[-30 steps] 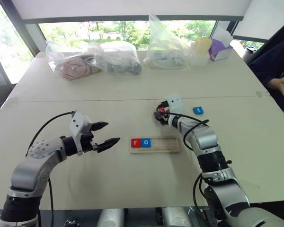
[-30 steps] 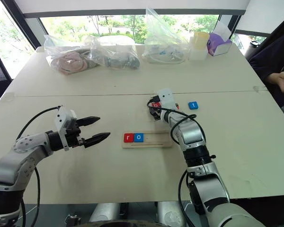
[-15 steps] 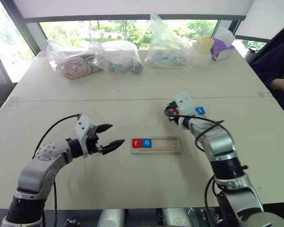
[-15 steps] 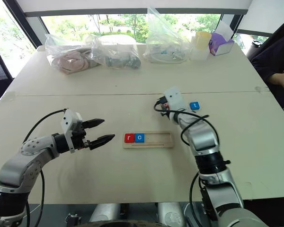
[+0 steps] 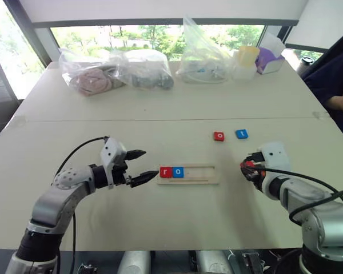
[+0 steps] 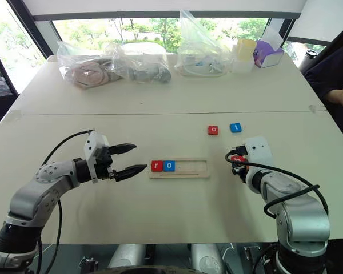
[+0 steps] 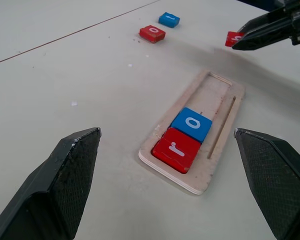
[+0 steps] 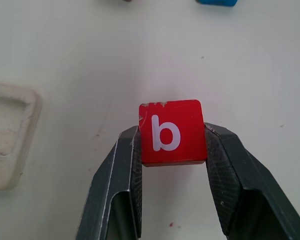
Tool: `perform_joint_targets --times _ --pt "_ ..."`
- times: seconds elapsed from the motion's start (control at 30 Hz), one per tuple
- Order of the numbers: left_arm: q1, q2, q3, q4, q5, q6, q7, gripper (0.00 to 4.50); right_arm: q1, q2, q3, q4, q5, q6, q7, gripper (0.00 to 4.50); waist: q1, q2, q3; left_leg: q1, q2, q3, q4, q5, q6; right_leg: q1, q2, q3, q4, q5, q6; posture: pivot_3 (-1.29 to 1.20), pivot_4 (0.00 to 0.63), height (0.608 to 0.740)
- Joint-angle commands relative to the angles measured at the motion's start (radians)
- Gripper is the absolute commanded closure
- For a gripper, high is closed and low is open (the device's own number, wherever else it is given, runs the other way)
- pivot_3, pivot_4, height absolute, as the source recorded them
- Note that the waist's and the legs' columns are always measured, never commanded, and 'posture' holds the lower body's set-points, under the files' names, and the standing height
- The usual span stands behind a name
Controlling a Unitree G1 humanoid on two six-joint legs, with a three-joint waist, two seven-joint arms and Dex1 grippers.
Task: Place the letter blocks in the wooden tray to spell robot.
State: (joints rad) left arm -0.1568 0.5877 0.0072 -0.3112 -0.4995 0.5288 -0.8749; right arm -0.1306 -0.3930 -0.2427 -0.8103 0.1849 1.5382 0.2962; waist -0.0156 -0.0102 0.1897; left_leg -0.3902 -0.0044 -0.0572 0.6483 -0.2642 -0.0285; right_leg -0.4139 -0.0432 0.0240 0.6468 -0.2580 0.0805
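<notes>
With right claw (image 8: 172,150) clamped on b tile (image 8: 172,132), tray (image 6: 200,168) lies frame-left of it, long axis left-right, third slot free; left claw (image 6: 131,158) wide open, empty.

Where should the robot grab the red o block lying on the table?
Pinch the red o block by two opposite side edges, coming straight down from above. It lies flat, apart from the blue t block, so its sides look free.

Pale table (image 5: 160,103), daylit windows (image 5: 154,34), green trees outside
</notes>
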Motion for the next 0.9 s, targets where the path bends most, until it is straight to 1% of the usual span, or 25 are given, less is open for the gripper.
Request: perform_joint_targets --times 0.03,0.17,0.23,0.27,0.3,0.33,0.37,0.4,0.43,0.47,0.5,0.53,0.6,0.67,0.7,0.8,0.9 --pt "-0.027 0.007 -0.001 0.002 0.000 -0.013 -0.012 0.00 0.023 0.035 -0.009 -0.053 0.017 0.020 -0.009 3.33 0.001 0.000 0.000 0.000 0.000 0.000 0.000 0.000 0.000 0.000 0.000 0.000 0.000 0.000 0.001 0.00 0.150 0.740" --pt "-0.038 0.018 0.000 0.017 0.009 -0.017 -0.021 0.00 0.038 0.060 -0.011 -0.032 0.022 0.014 -0.014 3.33 0.001 0.000 0.000 -0.001 -0.001 0.000 0.000 0.000 0.000 0.000 -0.001 0.000 -0.001 0.000 0.001 0.00 0.150 0.740" --pt "-0.040 0.021 0.005 0.022 0.013 -0.018 -0.021 0.00 0.035 0.052 -0.012 -0.020 0.034 -0.002 -0.003 2.24 0.001 0.000 0.000 0.000 -0.001 0.000 0.000 0.000 0.000 0.000 -0.001 0.000 -0.001 0.000 0.001 0.00 0.150 0.740" --pt "-0.041 0.022 0.008 0.024 0.013 -0.018 -0.022 0.00 0.031 0.042 -0.011 -0.015 0.042 -0.009 0.008 1.87 0.001 0.000 0.000 0.000 -0.001 0.000 0.000 0.000 0.000 0.000 -0.001 0.000 -0.001 0.000 0.001 0.00 0.150 0.740" --pt "-0.041 0.023 0.011 0.024 0.011 -0.016 -0.021 0.00 0.023 0.008 -0.008 -0.008 0.062 -0.026 0.041 1.23 0.001 0.000 0.000 0.000 -0.001 0.000 0.000 0.000 0.000 0.000 -0.001 0.000 -0.001 0.000 0.001 0.00 0.150 0.740" --pt "-0.040 0.024 0.015 0.024 0.009 -0.014 -0.019 0.00 0.018 -0.055 0.003 0.005 0.083 -0.069 0.093 0.79 0.001 0.000 0.000 0.000 -0.001 0.000 0.000 0.000 0.000 0.000 -0.001 0.000 -0.001 -0.001 0.001 0.00 0.150 0.740" --pt "-0.039 0.026 0.020 0.025 0.007 -0.014 -0.020 0.00 0.014 -0.100 0.012 0.013 0.100 -0.100 0.128 0.25 0.001 0.000 0.000 -0.001 -0.001 0.000 0.000 0.000 0.000 0.000 -0.001 0.000 -0.001 -0.001 0.001 0.00 0.150 0.740" --pt "-0.035 0.028 0.021 0.024 0.008 -0.016 -0.021 0.00 0.007 -0.204 0.022 0.061 0.107 -0.210 0.218 0.07 0.001 0.000 0.000 -0.001 -0.001 0.001 0.000 0.000 0.000 0.000 -0.002 0.000 -0.001 -0.001 0.001 0.00 0.150 0.740" --pt "-0.032 0.029 0.022 0.024 0.008 -0.018 -0.022 0.00 0.005 -0.277 0.028 0.099 0.111 -0.293 0.280 0.07 0.001 0.000 0.001 -0.001 -0.001 0.001 0.000 0.000 0.000 0.001 -0.002 0.000 -0.002 -0.001 0.001 0.00 0.150 0.740" --pt "-0.029 0.032 0.025 0.025 0.007 -0.020 -0.026 0.00 0.005 -0.322 0.034 0.125 0.117 -0.349 0.315 0.07 0.001 0.000 0.001 -0.001 -0.001 0.002 0.000 0.000 0.000 0.001 -0.002 0.000 -0.003 -0.001 0.001 0.00 0.150 0.740" --pt "-0.025 0.035 0.026 0.028 0.008 -0.025 -0.028 0.00 0.002 -0.386 0.048 0.179 0.110 -0.458 0.379 0.07 0.001 -0.001 0.001 0.000 -0.001 0.002 0.000 0.000 0.000 0.002 -0.002 0.000 -0.004 -0.001 0.001 0.00 0.150 0.740" --pt "-0.022 0.034 0.026 0.028 0.009 -0.027 -0.028 0.00 0.005 -0.448 0.073 0.249 0.081 -0.613 0.452 0.07 0.001 -0.001 0.001 0.000 -0.001 0.002 0.000 0.000 0.000 0.003 -0.001 -0.001 -0.006 -0.001 0.001 0.00 0.150 0.740" --pt "-0.017 0.034 0.029 0.023 0.010 -0.030 -0.023 0.00 -0.004 -0.540 0.106 0.431 0.073 -0.896 0.657 0.07 0.000 -0.001 0.001 0.000 -0.001 0.003 0.000 0.000 0.000 0.004 -0.001 -0.002 -0.007 -0.001 0.001 0.00 0.150 0.740" --pt "-0.012 0.034 0.033 0.014 0.010 -0.030 -0.015 0.00 -0.045 -0.599 0.156 0.622 0.062 -1.098 0.817 0.07 0.000 -0.001 0.001 0.000 -0.001 0.004 0.000 0.000 0.000 0.005 0.000 -0.002 -0.009 0.000 0.001 0.00 0.150 0.740" --pt "-0.009 0.034 0.036 0.008 0.010 -0.030 -0.010 0.00 -0.080 -0.612 0.183 0.718 0.048 -1.187 0.874 0.07 -0.001 -0.001 0.001 0.000 0.000 0.004 0.000 0.000 0.000 0.005 -0.001 -0.002 -0.010 0.000 0.002 0.00 0.150 0.740" --pt "0.003 0.037 0.045 -0.008 0.007 -0.029 0.002 0.00 -0.179 -0.610 0.251 0.921 0.002 -1.363 0.961 0.07 -0.001 -0.001 0.001 0.000 0.000 0.006 0.000 0.000 0.000 0.006 -0.002 -0.001 -0.011 0.001 0.004 0.00 0.150 0.740" --pt "0.021 0.041 0.056 -0.025 0.002 -0.028 0.013 0.00 -0.243 -0.592 0.293 1.028 -0.017 -1.436 1.013 0.07 -0.001 -0.001 0.001 0.000 0.000 0.005 0.000 0.000 0.000 0.005 -0.002 -0.001 -0.010 0.002 0.004 0.00 0.150 0.740"
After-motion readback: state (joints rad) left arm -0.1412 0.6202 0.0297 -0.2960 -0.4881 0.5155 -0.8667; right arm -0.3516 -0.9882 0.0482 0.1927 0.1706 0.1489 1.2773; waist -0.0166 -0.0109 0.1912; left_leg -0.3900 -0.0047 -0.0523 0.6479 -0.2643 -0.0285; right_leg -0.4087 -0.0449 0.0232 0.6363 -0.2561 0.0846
